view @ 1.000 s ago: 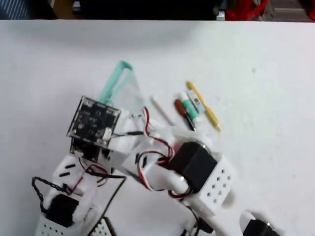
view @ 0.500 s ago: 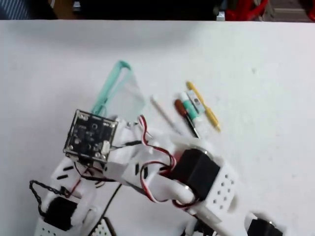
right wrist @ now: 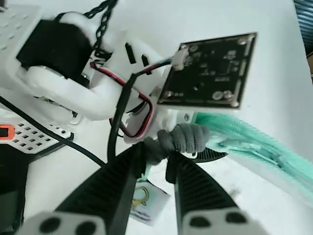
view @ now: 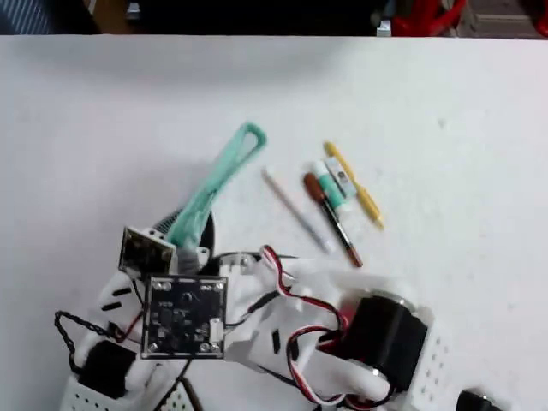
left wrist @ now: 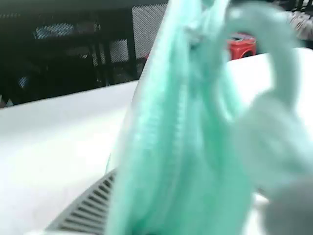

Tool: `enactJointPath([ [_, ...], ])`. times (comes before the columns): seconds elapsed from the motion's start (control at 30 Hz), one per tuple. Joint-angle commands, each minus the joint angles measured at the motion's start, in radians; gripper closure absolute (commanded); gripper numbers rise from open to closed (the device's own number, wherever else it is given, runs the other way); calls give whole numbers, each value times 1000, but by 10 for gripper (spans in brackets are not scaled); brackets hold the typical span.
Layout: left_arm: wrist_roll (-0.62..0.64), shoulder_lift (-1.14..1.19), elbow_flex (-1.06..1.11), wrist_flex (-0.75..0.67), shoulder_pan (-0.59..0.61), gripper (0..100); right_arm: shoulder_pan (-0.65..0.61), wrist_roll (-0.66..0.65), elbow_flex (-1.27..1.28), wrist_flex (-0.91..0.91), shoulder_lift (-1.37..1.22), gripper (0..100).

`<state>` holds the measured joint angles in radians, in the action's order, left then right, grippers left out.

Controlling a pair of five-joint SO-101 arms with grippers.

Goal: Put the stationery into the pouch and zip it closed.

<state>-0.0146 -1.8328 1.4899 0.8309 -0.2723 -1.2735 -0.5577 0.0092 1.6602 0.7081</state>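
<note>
Nothing is packed yet: the pens [view: 334, 214] lie on the desk [view: 428, 103] right of centre, outside the mint pouch [view: 214, 184] slanting at centre-left, its grey knotted cord [right wrist: 188, 137] pinched in the narrow right pincer [right wrist: 159, 152], while I cannot tell the left pincer [view: 190, 250]'s state.

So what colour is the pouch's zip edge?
Mint green; the pouch shows best in the right wrist view.
</note>
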Motion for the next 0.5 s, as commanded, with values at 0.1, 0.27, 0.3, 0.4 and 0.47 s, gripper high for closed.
enactJointPath([
  [0.1,-8,4,-6,-12,13,979,-87,-17,29,-30,-44,979],
  [0.27,-8,4,-6,-11,13,979,-13,-11,-15,-25,-38,890],
  [0.3,-8,4,-6,-11,13,979,35,-12,-32,-22,-24,834],
  [0.4,-8,4,-6,-11,13,979,185,-17,-77,-25,33,681],
  [0.47,-8,4,-6,-11,13,979,274,-23,-110,-27,67,674],
])
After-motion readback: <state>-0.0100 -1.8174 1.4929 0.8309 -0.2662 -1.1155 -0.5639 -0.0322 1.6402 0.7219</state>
